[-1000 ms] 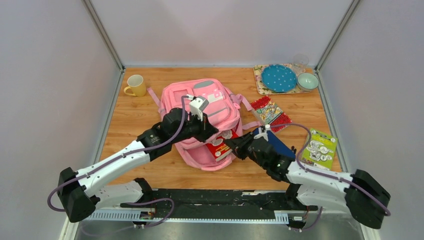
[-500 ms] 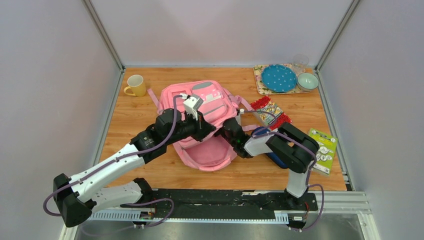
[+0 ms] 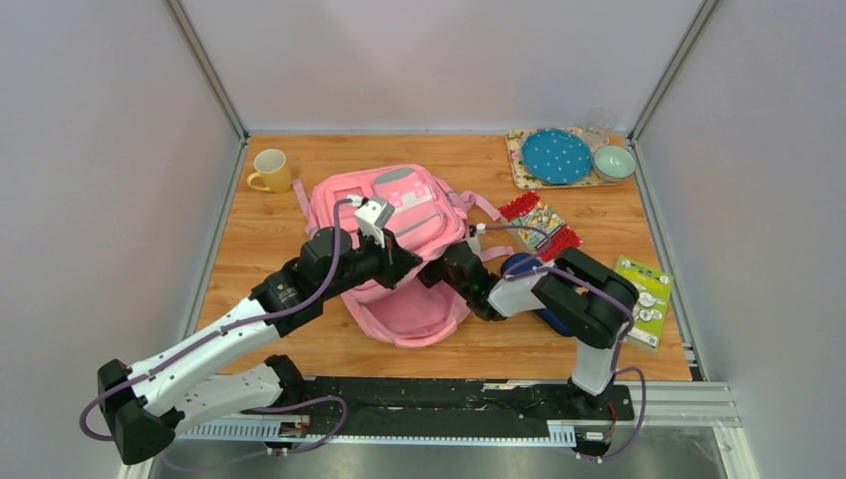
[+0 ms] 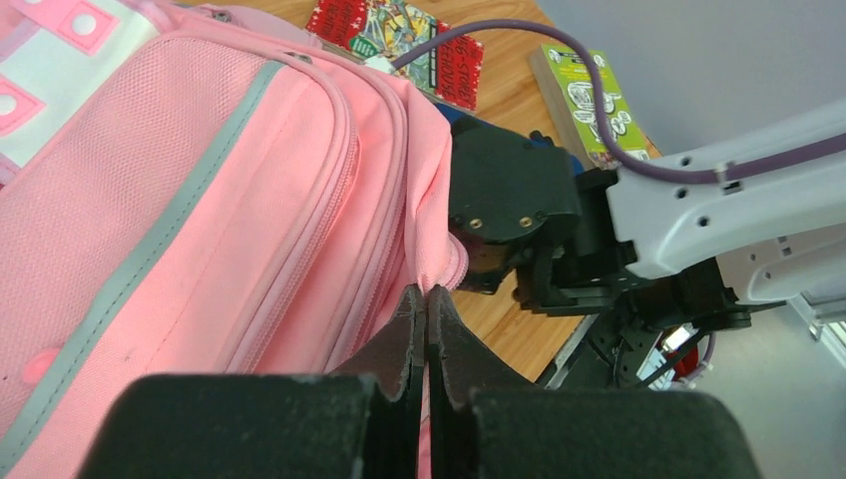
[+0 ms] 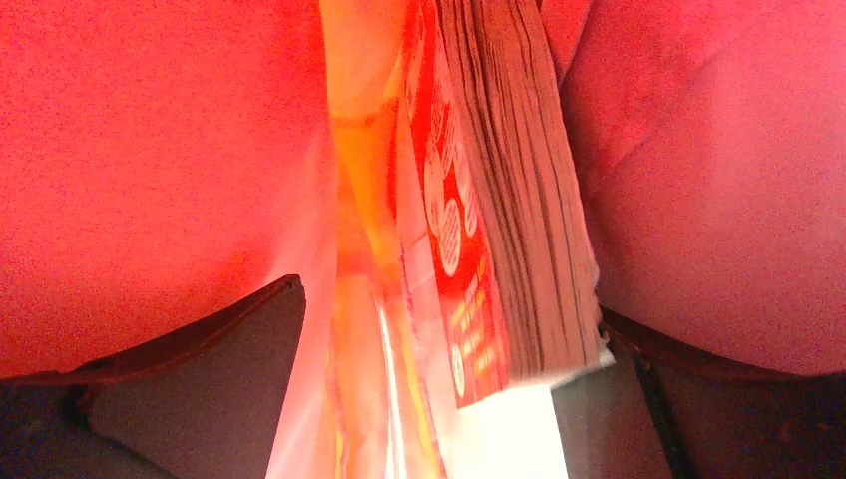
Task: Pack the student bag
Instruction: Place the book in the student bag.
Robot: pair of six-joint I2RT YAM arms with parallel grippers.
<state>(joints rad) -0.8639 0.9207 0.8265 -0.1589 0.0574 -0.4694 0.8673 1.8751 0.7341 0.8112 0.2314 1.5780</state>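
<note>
The student bag (image 3: pixel 404 205), pink with grey strips, lies in the middle of the table with its mouth toward the arms. In the left wrist view my left gripper (image 4: pixel 427 295) is shut on the pink fabric edge of the bag (image 4: pixel 200 200) at its mouth; from above it (image 3: pixel 407 263) is at the bag's near rim. My right gripper (image 3: pixel 436 273) reaches into the mouth. Inside, everything glows red. A thick red-covered book (image 5: pixel 504 200) and a glossy plastic sleeve (image 5: pixel 364 299) stand between the fingers (image 5: pixel 200 379) of the right gripper (image 5: pixel 439 349), which stands wide open.
A yellow mug (image 3: pixel 271 170) stands at the back left. A tray (image 3: pixel 521 168) at the back right holds a blue plate (image 3: pixel 557 156), a bowl (image 3: pixel 614 162) and a glass (image 3: pixel 600 122). A red patterned booklet (image 3: pixel 539 225), a navy pouch (image 3: pixel 520 265) and a green packet (image 3: pixel 640 297) lie right of the bag.
My right arm carried the red book into the bag's mouth, then its jaws opened wide. My left gripper, still pinching the rim, shifted slightly left and the bag moved with it.
</note>
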